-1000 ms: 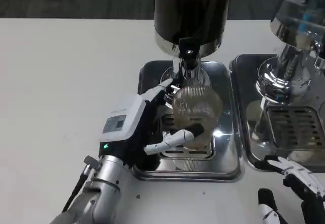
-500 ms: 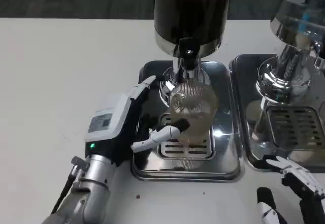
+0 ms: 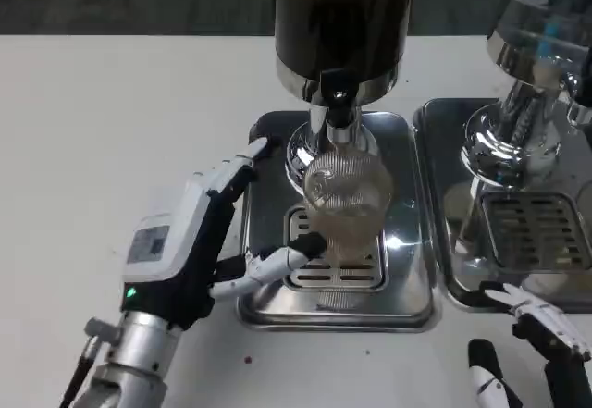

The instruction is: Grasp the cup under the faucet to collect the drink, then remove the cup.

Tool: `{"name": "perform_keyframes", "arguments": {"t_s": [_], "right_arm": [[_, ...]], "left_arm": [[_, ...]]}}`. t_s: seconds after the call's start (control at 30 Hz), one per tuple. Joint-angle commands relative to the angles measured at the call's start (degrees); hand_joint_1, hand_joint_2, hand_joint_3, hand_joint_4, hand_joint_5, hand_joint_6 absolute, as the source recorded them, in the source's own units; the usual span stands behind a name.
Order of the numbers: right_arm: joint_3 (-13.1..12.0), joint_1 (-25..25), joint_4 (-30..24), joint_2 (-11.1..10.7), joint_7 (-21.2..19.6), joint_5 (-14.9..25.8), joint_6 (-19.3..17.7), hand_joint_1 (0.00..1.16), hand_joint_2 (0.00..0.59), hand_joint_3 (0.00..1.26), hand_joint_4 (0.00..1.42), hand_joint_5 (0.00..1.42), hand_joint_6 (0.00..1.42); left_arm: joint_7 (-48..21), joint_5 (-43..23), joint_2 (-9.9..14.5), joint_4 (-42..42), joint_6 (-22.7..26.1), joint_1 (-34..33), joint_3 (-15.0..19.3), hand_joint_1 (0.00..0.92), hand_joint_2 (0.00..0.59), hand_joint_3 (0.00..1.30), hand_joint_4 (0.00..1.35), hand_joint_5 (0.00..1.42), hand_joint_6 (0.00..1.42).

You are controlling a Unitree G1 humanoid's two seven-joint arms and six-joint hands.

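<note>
Over on the left of the drip tray (image 3: pixel 407 308), the left hand (image 3: pixel 199 232) sits above the white table (image 3: pixel 92 130), palm turned toward the tray, fingers spread apart and gripping nothing. One upper finger reaches to the tray's back-left corner; a lower finger (image 3: pixel 277 262) stretches over the tray's left edge, its dark tip close beside the foot of the cup, and contact can't be made out at that spot. A green light glows on the wrist, near side of the tray.

On to the tray itself: the ribbed glass cup (image 3: pixel 345 200) stands upright on the slotted grille at its centre, with pale brownish liquid in its lower part. Directly above the cup hangs the faucet (image 3: pixel 338 117), fixed under the dark dispenser tank (image 3: pixel 340 15) that rises at the tray's far side.

Right of that tray, a second drip tray (image 3: pixel 555 288) sits just alongside, carrying a chrome dispenser (image 3: pixel 527 84) of its own.

Nearer than the second tray, at the bottom right, the right hand (image 3: pixel 527 348) rests by the table edge, fingers parted, nothing in them, well apart from the cup.
</note>
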Motion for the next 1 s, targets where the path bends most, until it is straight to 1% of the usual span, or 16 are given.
{"name": "perform_keyframes", "arguments": {"t_s": [0.03,0.07,0.17,0.23,0.27,0.3,0.37,0.43,0.5,0.57,0.63,0.7,0.83,0.9,0.93,1.0], "right_arm": [[-0.23,-0.29,0.73,0.41,-0.45,0.38,-0.94,0.28,0.461,0.42,0.28,0.27,0.45],[-0.22,-0.44,0.82,0.43,-0.48,0.37,-1.00,0.28,0.461,0.42,0.28,0.27,0.45],[-0.28,-1.02,0.97,0.54,-0.51,0.39,-1.16,0.28,0.461,0.42,0.28,0.27,0.45],[-0.32,-1.29,1.06,0.64,-0.51,0.45,-1.24,0.28,0.461,0.42,0.29,0.27,0.45],[-0.36,-1.42,1.15,0.66,-0.50,0.49,-1.28,0.28,0.461,0.42,0.29,0.28,0.45],[-0.37,-1.69,1.32,0.70,-0.46,0.60,-1.33,0.28,0.461,0.42,0.29,0.28,0.45],[-0.34,-2.13,1.61,0.79,-0.40,0.69,-1.41,0.28,0.461,0.42,0.29,0.29,0.45],[-0.31,-2.51,1.86,0.84,-0.35,0.78,-1.48,0.28,0.461,0.42,0.30,0.29,0.45],[-0.23,-3.12,2.20,1.00,-0.20,0.97,-1.47,0.28,0.461,0.42,0.30,0.29,0.45],[-0.23,-3.78,2.55,1.18,-0.04,1.12,-1.42,0.28,0.461,0.42,0.30,0.29,0.45],[-0.24,-4.30,2.81,1.32,0.07,1.20,-1.35,0.28,0.461,0.42,0.30,0.30,0.45],[-0.25,-4.73,2.88,1.51,0.15,1.35,-1.12,0.28,0.461,0.42,0.30,0.30,0.45],[-0.15,-5.43,3.17,2.16,0.27,1.59,-0.54,0.29,0.469,0.42,0.31,0.31,0.45],[-0.03,-5.75,3.52,2.66,0.10,1.59,-0.34,0.29,0.469,0.42,0.31,0.31,0.45],[0.07,-5.98,3.75,2.92,0.01,1.57,-0.27,0.30,0.469,0.42,0.31,0.31,0.45],[0.24,-6.34,4.09,3.28,-0.09,1.49,-0.19,0.30,0.469,0.42,0.31,0.31,0.45]], "left_arm": [[-3.05,-2.20,3.16,-7.71,-2.34,5.58,3.74,0.062,0.078,0.20,0.22,0.34,0.32],[-3.52,-2.48,3.41,-8.76,-2.52,6.28,4.36,0.056,0.079,0.20,0.22,0.34,0.33],[-5.93,-5.33,5.97,-13.90,-4.28,9.64,8.30,0.043,0.080,0.21,0.23,0.34,0.36],[-7.54,-6.86,6.97,-16.00,-5.19,10.93,10.40,0.024,0.100,0.21,0.25,0.36,0.39],[-9.35,-9.24,8.20,-16.82,-6.60,11.37,11.92,0.012,0.111,0.22,0.26,0.37,0.39],[-10.79,-10.89,8.90,-17.33,-7.53,11.57,12.94,0.002,0.114,0.23,0.26,0.37,0.40],[-14.74,-15.73,10.79,-17.54,-10.37,11.37,15.01,0.000,0.116,0.26,0.27,0.36,0.40],[-18.34,-19.75,11.80,-17.09,-12.55,10.74,16.43,0.000,0.115,0.27,0.28,0.37,0.42],[-24.67,-28.03,13.84,-15.89,-14.91,8.71,17.73,0.000,0.113,0.29,0.31,0.38,0.42],[-30.26,-34.47,14.66,-14.83,-15.77,6.93,18.61,0.000,0.116,0.32,0.33,0.39,0.43],[-36.57,-40.86,14.98,-13.70,-15.56,5.01,19.16,0.000,0.116,0.35,0.35,0.36,0.44],[-44.26,-49.09,15.15,-12.58,-14.21,2.22,19.99,0.000,0.112,0.37,0.34,0.34,0.42],[-55.90,-58.07,14.78,-10.14,-11.11,-2.30,21.85,0.000,0.094,0.37,0.33,0.33,0.38],[-64.87,-63.26,14.76,-7.83,-6.97,-6.22,22.13,0.000,0.084,0.30,0.26,0.29,0.32],[-68.83,-65.48,14.49,-6.73,-4.64,-8.05,22.26,0.000,0.088,0.28,0.24,0.28,0.29],[-74.16,-67.95,13.88,-5.20,-1.38,-10.48,22.79,0.000,0.091,0.27,0.23,0.27,0.25]]}}
